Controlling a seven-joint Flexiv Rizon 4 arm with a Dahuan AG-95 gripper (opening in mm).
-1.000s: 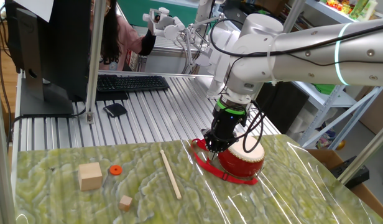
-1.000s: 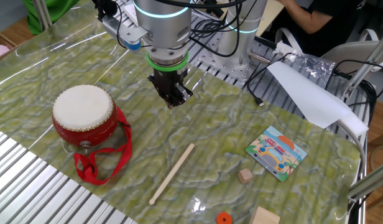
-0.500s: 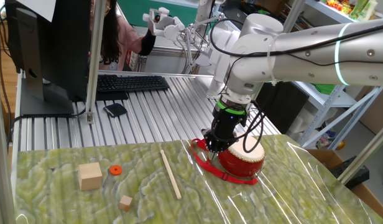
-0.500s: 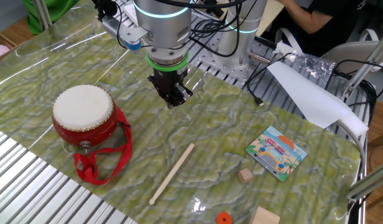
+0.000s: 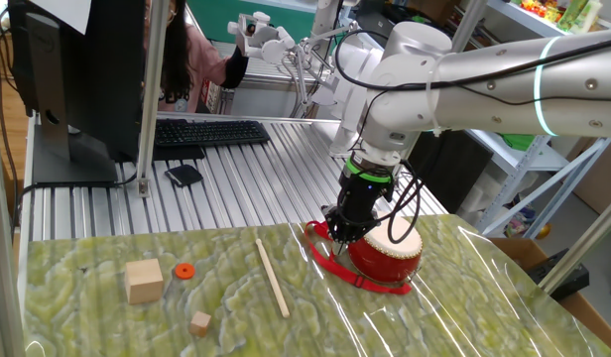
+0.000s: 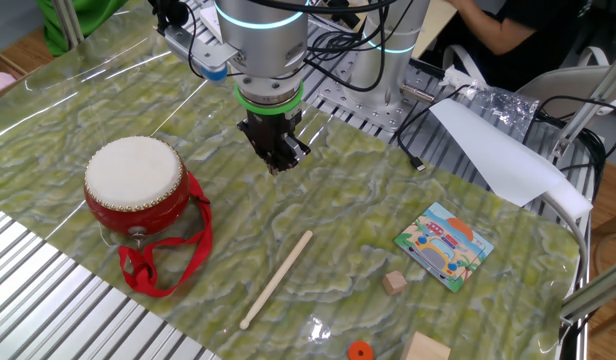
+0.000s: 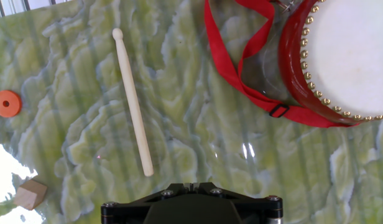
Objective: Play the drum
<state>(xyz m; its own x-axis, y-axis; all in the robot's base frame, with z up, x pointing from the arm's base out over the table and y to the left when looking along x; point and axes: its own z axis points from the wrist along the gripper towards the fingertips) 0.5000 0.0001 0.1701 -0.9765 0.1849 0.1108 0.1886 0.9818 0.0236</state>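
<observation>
Standing upright, drum [image 6: 135,186], skin up; strap [image 6: 158,262] prob. slack.

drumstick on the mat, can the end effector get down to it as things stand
Probably yes. The drumstick lies flat on the green mat with bare mat all around it, apart from the drum and its red strap. The end effector hangs shut above the mat with nothing between them; it would need to open first.

No change shows between the earlier pictures and now: arm, gripper [image 6: 278,163], drum [image 6: 134,185] and stick [image 6: 276,279] all sit exactly where they were.
</observation>
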